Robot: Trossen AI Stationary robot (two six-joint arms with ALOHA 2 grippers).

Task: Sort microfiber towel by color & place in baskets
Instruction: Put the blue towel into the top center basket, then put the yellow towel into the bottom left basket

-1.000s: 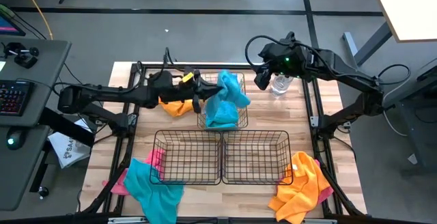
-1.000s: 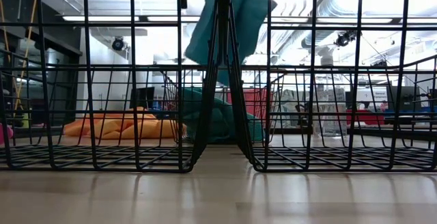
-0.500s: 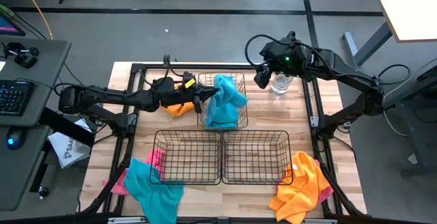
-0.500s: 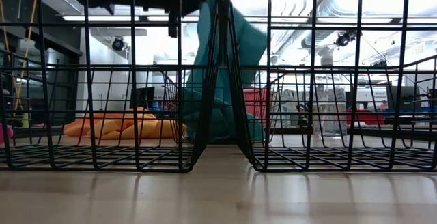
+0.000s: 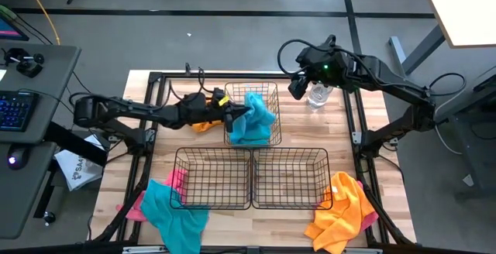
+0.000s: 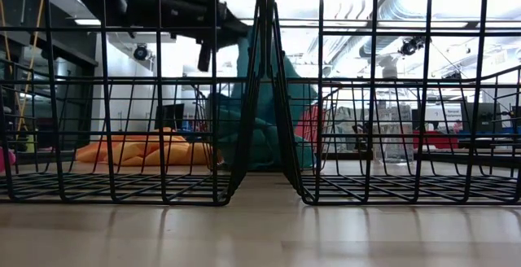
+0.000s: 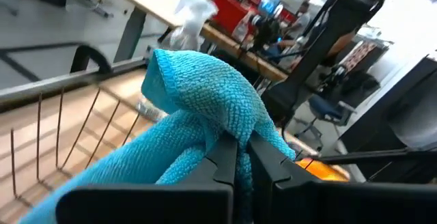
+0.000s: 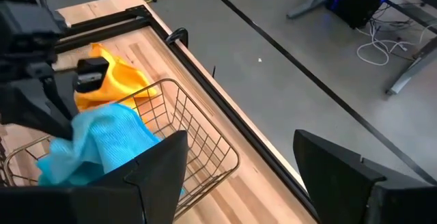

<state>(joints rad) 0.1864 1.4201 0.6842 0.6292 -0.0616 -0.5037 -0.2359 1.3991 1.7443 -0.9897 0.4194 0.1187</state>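
Jaws of the left gripper (image 5: 232, 113) are pinched together on a fold of the teal towel (image 5: 256, 117), which the left wrist view shows bunched up between the two dark fingers (image 7: 225, 157); that towel hangs into the far basket (image 5: 269, 91), at the back middle of the table (image 5: 298, 134), partly draped on teal cloth already lying inside it; the right gripper (image 5: 297, 87) waits above the back right of the table, near the clear spray bottle (image 5: 318, 95), its fingers spread wide with nothing between them, as the right wrist view shows

As for progress, I judge the sorting to be at an early stage; only teal cloth sits in the far basket, and the towel in hand is not yet let go; the two near baskets, left (image 5: 213, 178) and right (image 5: 291, 178), standing side by side, look empty; an orange towel (image 5: 203, 121) lies on the table just beside the far basket, under the left arm; a second teal towel (image 5: 172, 211) and a pink towel (image 5: 174, 183) lie at the front left corner; a heap of orange towels (image 5: 342, 207) lies at the front right, with a little pink showing at its edge; all of these remain to be sorted

No brand, label or writing can be read on the towels, baskets or bottle
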